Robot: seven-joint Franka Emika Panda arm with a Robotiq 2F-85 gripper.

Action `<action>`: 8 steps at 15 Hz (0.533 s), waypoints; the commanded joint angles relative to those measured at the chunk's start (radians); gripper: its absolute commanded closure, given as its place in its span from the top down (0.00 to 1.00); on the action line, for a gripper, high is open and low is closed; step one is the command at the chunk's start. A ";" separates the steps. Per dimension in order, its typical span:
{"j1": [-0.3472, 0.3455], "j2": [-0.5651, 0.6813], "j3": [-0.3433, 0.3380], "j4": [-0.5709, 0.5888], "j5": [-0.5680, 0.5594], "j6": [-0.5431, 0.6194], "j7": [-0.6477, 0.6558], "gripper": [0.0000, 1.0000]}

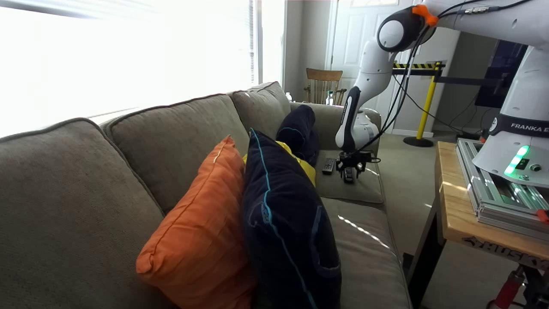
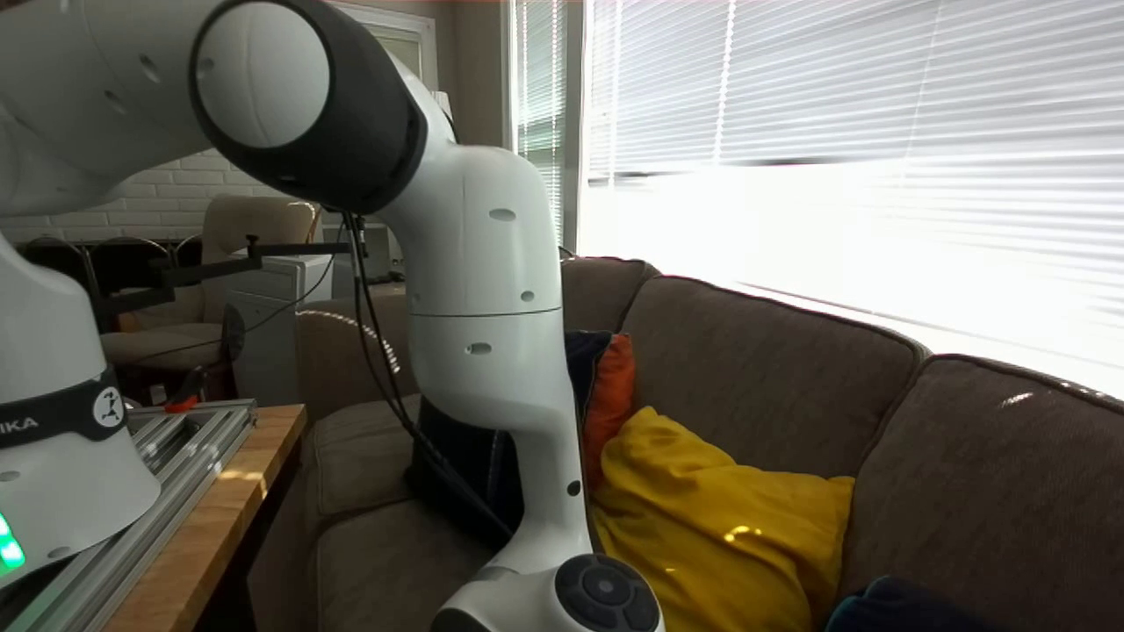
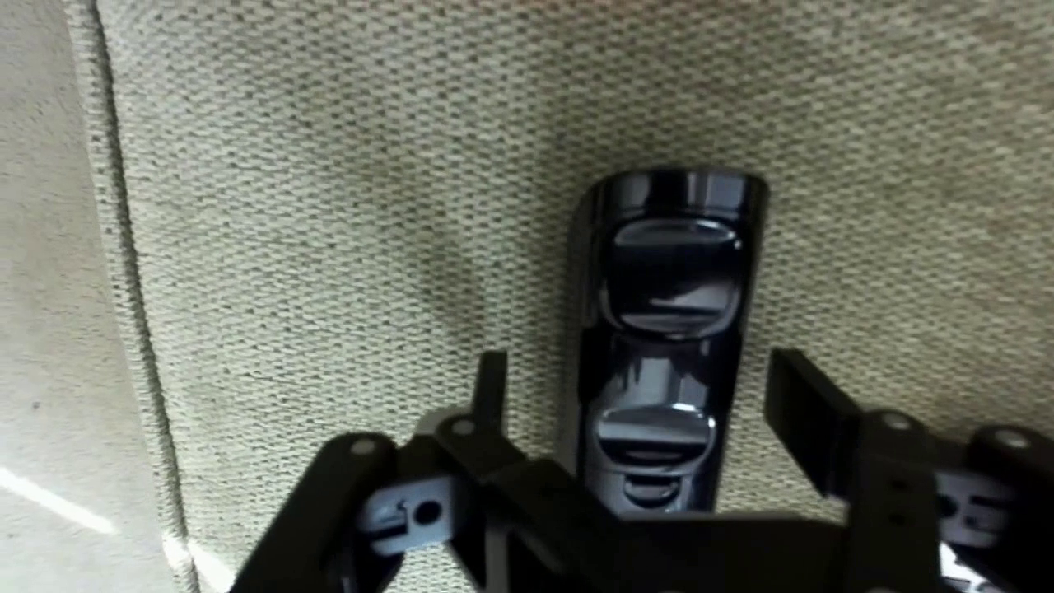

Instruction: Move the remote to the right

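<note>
A glossy black remote [image 3: 667, 329] with two oval hollows lies flat on the sofa seat in the wrist view. My gripper [image 3: 642, 383] straddles it with the jaws apart, and seat fabric shows between each finger and the remote's sides. The remote's near end is hidden behind the gripper. In an exterior view, the gripper [image 1: 349, 172] reaches down at the far end of the sofa, over the dark remote [image 1: 348, 180]. A slim button-covered remote [image 1: 329, 166] lies beside it, nearer the backrest.
A navy cushion [image 1: 296, 223], an orange cushion [image 1: 201, 231] and a yellow cushion [image 2: 711, 527] lean along the sofa. Dark navy cloth [image 1: 298, 131] is bundled by the far armrest. The seat's piped edge [image 3: 132, 280] runs left of the gripper. A wooden bench [image 1: 454, 189] carries the arm.
</note>
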 commanded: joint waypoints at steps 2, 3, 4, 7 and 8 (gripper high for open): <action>0.013 -0.041 -0.001 -0.036 0.017 -0.026 -0.021 1.00; 0.013 -0.045 0.001 -0.039 0.014 -0.027 -0.026 1.00; 0.022 -0.040 -0.006 -0.036 0.013 -0.028 -0.024 1.00; 0.038 -0.028 -0.014 -0.038 0.009 -0.020 -0.028 1.00; 0.043 -0.027 -0.015 -0.043 0.008 -0.017 -0.030 1.00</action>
